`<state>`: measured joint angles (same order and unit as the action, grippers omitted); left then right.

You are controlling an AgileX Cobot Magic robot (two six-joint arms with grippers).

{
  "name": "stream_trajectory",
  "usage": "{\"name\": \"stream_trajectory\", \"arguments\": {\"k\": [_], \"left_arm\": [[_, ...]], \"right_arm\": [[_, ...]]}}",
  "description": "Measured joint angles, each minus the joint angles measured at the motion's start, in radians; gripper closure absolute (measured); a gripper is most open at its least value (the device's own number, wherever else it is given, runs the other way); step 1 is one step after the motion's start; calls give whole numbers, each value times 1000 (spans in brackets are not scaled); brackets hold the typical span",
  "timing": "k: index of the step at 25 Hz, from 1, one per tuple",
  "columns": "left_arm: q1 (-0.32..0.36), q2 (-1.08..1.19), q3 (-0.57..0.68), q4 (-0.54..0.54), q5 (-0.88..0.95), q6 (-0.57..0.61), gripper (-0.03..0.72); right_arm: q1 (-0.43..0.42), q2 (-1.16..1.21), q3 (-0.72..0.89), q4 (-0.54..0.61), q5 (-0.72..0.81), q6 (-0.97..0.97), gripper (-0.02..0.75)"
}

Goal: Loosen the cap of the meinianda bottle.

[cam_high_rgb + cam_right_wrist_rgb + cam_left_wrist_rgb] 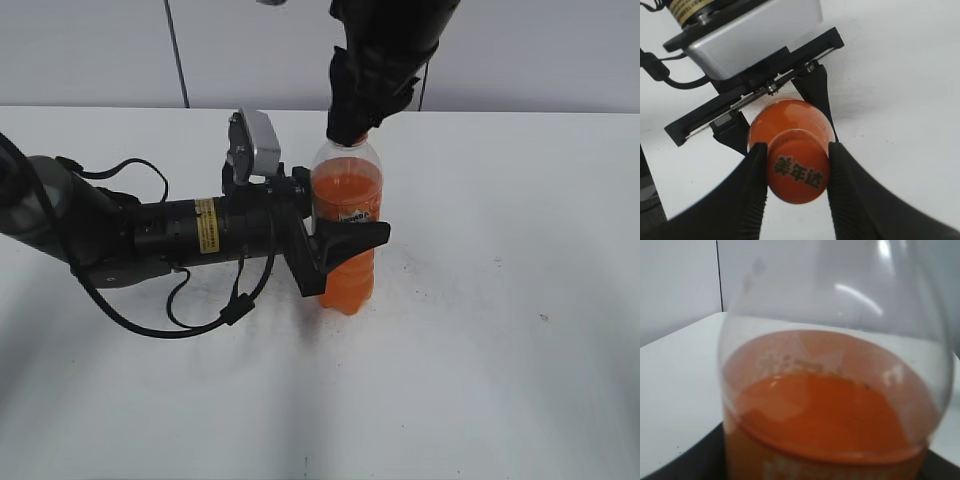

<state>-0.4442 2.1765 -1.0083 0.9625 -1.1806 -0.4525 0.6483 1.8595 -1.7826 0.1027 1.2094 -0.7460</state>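
Standing upright on the white surface (pixel 480 380), the meinianda bottle (pixel 347 225) is the landmark, about mid-frame in the exterior view. Nearest to camera in front of the bottle: bare surface with faint specks, nothing else there. At the bottle's left side, the left tool (pixel 352 235) comes in horizontally from the left arm (pixel 150 232), its black jaws clamped around the bottle's mid body at the label band, one finger (pixel 350 240) crossing the front of the bottle. A loose black cable (pixel 185 315) loops under the arm, left of the bottle. A silver camera block (pixel 255 143) sits on the wrist, just left of the bottle's shoulder. Left wrist view is filled by the bottle (pixel 830 405): orange drink in the lower half, clear empty dome above, liquid line roughly level.

On top of the bottle, the cap (pixel 799 172) is orange with dark print on top. Right tool (pixel 796 170) comes down from above, its two black fingers (pixel 752 185) pressed on opposite sides of the cap, closed on it. In the exterior view the right tool (pixel 352 135) hides most of the cap. Behind the bottle, a pale wall (pixel 540 50) with a thin dark vertical line left of the bottle's top.
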Motion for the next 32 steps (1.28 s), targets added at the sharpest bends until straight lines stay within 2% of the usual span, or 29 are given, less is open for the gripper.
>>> {"name": "stream_trajectory", "arguments": {"k": [9, 32], "left_arm": [[1, -1, 0, 20, -1, 3, 267], [4, -7, -5, 106, -26, -8, 267]], "right_arm": [[0, 0, -1, 0, 8, -207, 464], [0, -26, 3, 29, 50, -564, 464]]}}
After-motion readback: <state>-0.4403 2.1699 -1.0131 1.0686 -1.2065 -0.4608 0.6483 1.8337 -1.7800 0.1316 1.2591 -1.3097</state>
